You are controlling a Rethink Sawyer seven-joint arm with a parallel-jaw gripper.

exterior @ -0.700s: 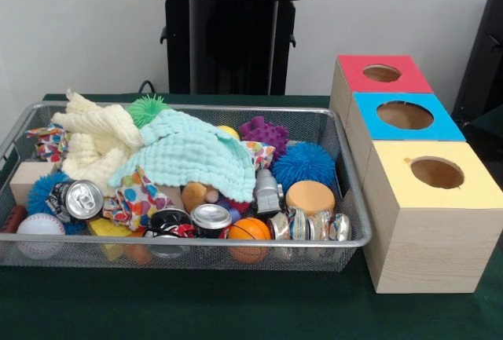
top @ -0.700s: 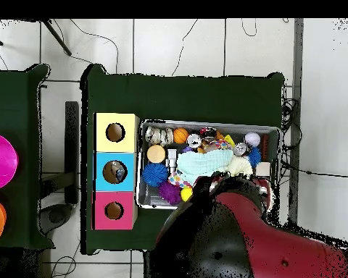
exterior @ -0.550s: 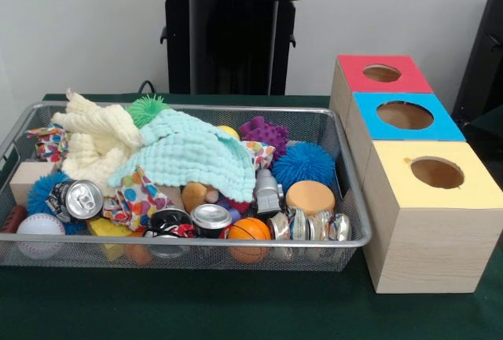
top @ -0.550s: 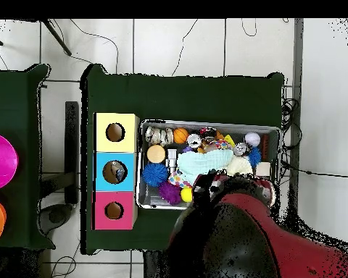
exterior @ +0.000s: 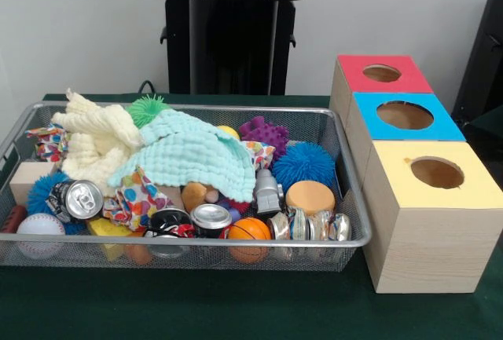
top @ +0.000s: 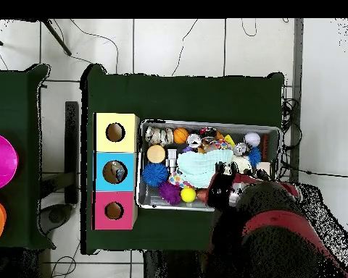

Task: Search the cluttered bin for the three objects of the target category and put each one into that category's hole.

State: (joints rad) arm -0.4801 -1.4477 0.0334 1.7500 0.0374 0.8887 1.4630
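The silver wire-mesh bin [exterior: 346, 199] sits beside the three coloured wooden hole boxes [exterior: 424, 222]; finger state cannot be told, so lower the gripper [top: 224, 184] slowly above the mint cloth [exterior: 189, 155].

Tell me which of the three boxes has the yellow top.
The front box, nearest the camera in the front view. The middle box has a blue top and the back box a red one.
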